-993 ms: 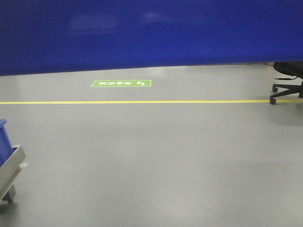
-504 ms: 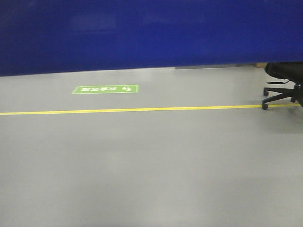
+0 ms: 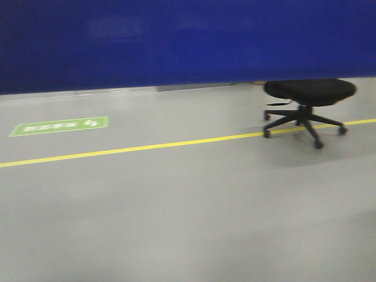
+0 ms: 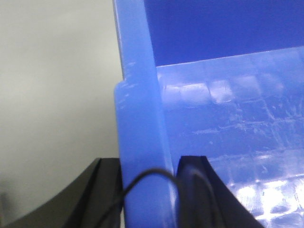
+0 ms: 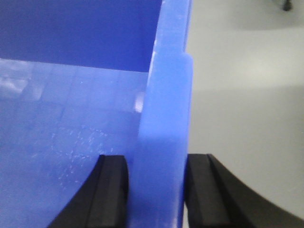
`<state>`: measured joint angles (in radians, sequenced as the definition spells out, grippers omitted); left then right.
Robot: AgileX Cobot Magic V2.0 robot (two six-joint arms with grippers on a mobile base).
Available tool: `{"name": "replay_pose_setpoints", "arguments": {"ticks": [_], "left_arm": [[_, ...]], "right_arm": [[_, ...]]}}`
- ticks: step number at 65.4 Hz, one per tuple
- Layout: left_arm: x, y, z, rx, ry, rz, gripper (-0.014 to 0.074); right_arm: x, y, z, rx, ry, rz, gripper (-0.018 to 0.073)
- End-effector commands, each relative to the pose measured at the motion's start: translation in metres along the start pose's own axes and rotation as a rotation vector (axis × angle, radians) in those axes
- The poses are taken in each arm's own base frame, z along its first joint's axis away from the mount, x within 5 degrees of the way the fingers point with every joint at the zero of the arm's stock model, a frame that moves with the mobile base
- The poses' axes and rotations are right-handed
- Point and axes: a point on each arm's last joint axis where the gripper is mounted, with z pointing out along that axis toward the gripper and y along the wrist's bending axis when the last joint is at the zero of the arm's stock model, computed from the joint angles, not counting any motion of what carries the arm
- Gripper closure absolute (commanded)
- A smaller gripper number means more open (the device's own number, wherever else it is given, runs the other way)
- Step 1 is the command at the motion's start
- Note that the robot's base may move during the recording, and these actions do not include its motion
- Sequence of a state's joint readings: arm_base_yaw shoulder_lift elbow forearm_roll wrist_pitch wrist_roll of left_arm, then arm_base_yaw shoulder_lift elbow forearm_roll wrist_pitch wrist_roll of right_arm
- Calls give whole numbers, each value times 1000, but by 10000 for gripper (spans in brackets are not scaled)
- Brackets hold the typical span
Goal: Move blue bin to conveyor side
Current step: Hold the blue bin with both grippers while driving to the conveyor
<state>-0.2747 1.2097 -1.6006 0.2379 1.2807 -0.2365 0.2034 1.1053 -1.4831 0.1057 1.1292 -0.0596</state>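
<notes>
Left gripper [image 4: 147,187] pinches the blue bin [image 4: 140,118], with one black finger on each side of its thick rim wall. The right gripper [image 5: 156,190] clamps the rim wall on the other side in the same way. The bin fills the top of the front view, up above the grey floor [image 3: 188,223].

Since half a second ago, the black chair [image 3: 305,103] has slid left into full view. The green floor sign [image 3: 59,126] has slid over to the left edge. The yellow line [image 3: 147,145] now slants.

Inside the bin, only its shiny bottom with little squares and a smooth, darker side wall show.
</notes>
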Motion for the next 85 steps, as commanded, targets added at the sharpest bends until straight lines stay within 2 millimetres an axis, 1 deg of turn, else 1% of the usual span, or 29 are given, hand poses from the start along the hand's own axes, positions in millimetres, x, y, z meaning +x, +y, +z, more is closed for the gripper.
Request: {"name": "replay_pose_setpoints", "arguments": {"ticks": [1, 52, 70, 85], "left_arm": [[-8, -1, -10, 27, -116, 20, 605], [-12, 9, -11, -92, -159, 63, 605], [-13, 11, -11, -110, -163, 69, 605], [-16, 14, -12, -150, -198, 88, 605]], "right_arm": [[-11, 0, -12, 8, -138, -23, 637], [-11, 0, -12, 8, -138, -23, 637], [-11, 0, -12, 8, -138, -23, 637], [-11, 0, -12, 8, -138, -23, 637]]}}
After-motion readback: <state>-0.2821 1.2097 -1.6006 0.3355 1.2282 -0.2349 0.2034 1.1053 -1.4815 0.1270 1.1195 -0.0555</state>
